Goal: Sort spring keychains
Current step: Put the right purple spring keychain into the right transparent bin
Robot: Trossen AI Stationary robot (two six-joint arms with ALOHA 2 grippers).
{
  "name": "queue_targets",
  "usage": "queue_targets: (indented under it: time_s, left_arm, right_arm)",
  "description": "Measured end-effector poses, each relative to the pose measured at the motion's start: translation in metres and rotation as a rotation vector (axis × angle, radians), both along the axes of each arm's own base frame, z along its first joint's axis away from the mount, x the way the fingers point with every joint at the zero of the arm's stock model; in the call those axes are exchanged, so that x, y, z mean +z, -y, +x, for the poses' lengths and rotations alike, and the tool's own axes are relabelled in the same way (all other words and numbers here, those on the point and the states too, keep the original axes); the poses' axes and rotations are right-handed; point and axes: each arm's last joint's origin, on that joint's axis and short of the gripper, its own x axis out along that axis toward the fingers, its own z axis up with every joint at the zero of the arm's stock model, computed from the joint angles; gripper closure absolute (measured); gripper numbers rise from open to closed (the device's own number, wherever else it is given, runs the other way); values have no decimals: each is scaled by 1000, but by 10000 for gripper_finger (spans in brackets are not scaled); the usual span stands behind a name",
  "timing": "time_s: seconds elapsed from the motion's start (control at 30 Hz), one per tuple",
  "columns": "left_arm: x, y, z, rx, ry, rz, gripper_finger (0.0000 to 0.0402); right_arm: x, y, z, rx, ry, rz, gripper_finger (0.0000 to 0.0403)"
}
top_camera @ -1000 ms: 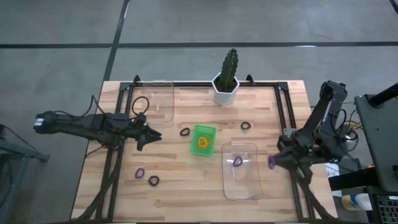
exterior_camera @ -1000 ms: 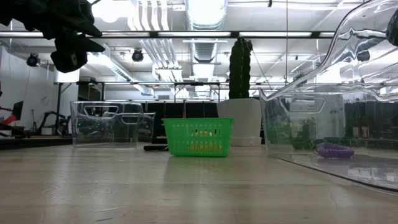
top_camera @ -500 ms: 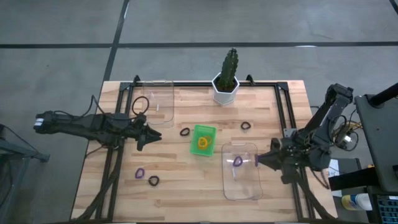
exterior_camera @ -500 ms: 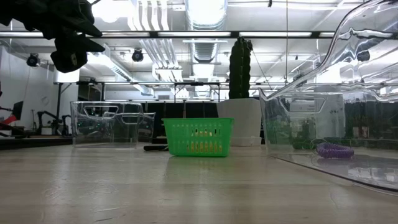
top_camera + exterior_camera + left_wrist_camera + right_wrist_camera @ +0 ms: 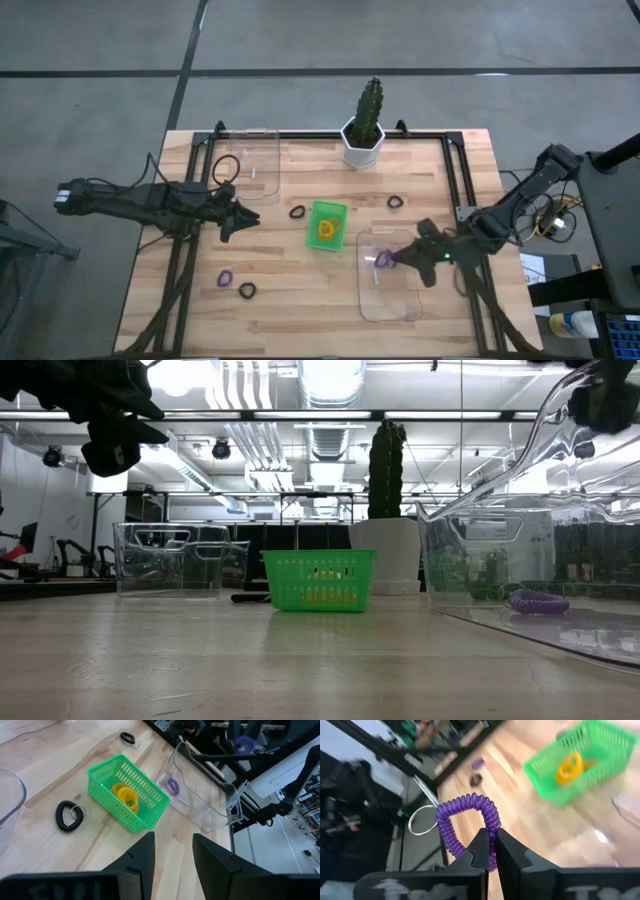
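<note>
We saw the right gripper (image 5: pixel 398 259), lower right, pinching a purple coiled spring keychain (image 5: pixel 468 824) above the clear plastic bin (image 5: pixel 388 300), while the left gripper (image 5: pixel 253 219) waited open and empty.

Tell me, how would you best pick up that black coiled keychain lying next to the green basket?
Probably from straight above. The black keychain lies flat on the wood, apart from the green basket, so its coiled loop is the part to pinch: one finger inside the ring, one outside. The side away from its small metal ring looks easiest. The left end effector, open, hovers nearest.
</note>
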Motion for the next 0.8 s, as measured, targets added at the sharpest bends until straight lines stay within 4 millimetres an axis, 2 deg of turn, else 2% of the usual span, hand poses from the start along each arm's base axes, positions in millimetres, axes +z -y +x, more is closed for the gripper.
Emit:
queue_targets:
  time_s: [0.2,0.43,0.67,0.8]
  left_arm:
    - [0,0,0,0,0,0,278]
    - [0,0,0,-7,1,21,278]
    - [0,0,0,-17,2,45,278]
    - [0,0,0,-17,1,45,278]
  right_arm:
    - [-23,5,18,59,-257,63,390]
    - [-27,0,41,78,-588,-44,390]
    - [-23,-11,68,137,-698,-176,390]
    - [-28,-15,77,148,-763,-228,390]
